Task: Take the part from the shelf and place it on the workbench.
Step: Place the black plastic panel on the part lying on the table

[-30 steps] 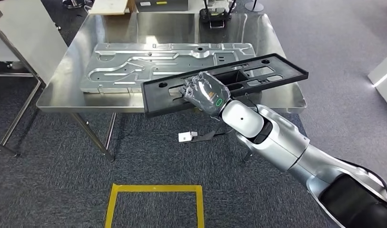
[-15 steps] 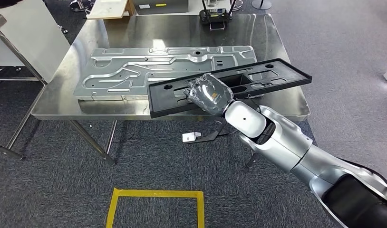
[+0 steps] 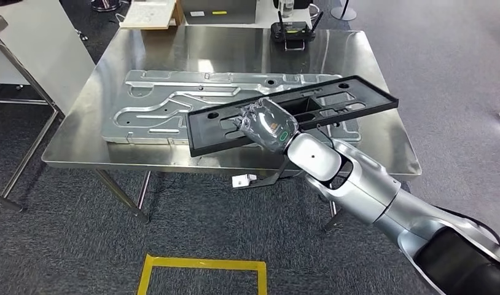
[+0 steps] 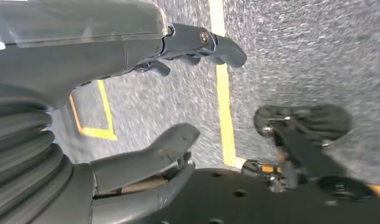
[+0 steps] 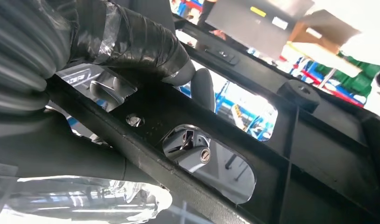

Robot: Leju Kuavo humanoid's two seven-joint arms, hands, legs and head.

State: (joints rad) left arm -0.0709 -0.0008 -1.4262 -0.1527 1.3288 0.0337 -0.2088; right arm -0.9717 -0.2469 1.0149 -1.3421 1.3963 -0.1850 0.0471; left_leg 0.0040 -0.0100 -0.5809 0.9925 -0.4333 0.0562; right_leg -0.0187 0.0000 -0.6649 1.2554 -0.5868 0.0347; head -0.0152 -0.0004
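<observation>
At the center of the head view, the right hand point(image 3: 266, 125) grips the long black part point(image 3: 333, 101), holding it tilted above the steel workbench point(image 3: 75, 144) and the grey metal panel point(image 3: 174, 98) lying there. The left hand point(image 4: 146, 154) has its fingers spread with nothing in them, above yellow floor tape point(image 4: 223, 93).

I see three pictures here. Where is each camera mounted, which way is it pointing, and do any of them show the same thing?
Head view: high on the robot, looking forward and down at the steel workbench; the right hand grips the black part.
Left wrist view: behind the left hand, facing grey carpet with yellow tape.
Right wrist view: behind the right hand, close against the black part.
Shared: head and right wrist views both show the right hand holding the black part.
</observation>
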